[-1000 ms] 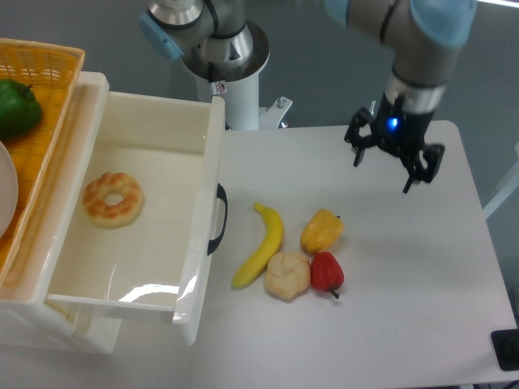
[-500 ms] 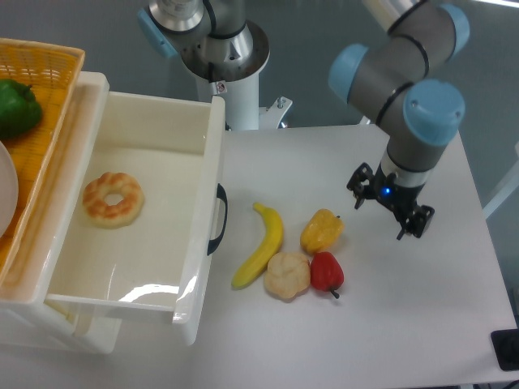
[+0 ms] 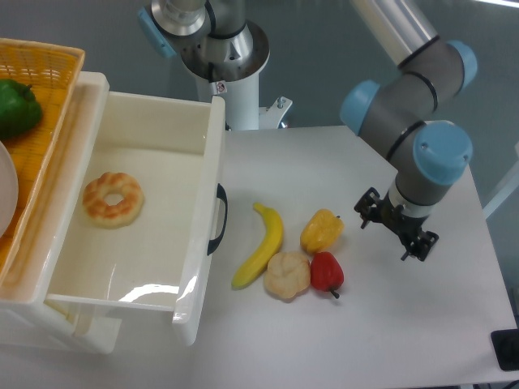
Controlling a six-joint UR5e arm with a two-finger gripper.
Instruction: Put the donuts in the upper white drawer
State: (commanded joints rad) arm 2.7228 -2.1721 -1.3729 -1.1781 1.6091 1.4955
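The golden-orange ring donut (image 3: 113, 199) lies flat on the floor of the open upper white drawer (image 3: 201, 174), toward its left side. The drawer's dark curved handle (image 3: 219, 220) faces the table. My gripper (image 3: 396, 235) hangs low over the table at the right, far from the drawer, just right of the yellow pepper. Its fingers are spread apart and hold nothing.
On the table beside the drawer lie a banana (image 3: 262, 245), a yellow pepper (image 3: 322, 230), a pale lumpy round item (image 3: 287, 275) and a red pepper (image 3: 327, 272). An orange woven basket (image 3: 42, 73) with a green pepper (image 3: 16, 108) sits at the far left.
My gripper has moved down and toward the front of the table, from near the back right edge to beside the yellow pepper. The donut and drawer have not moved.
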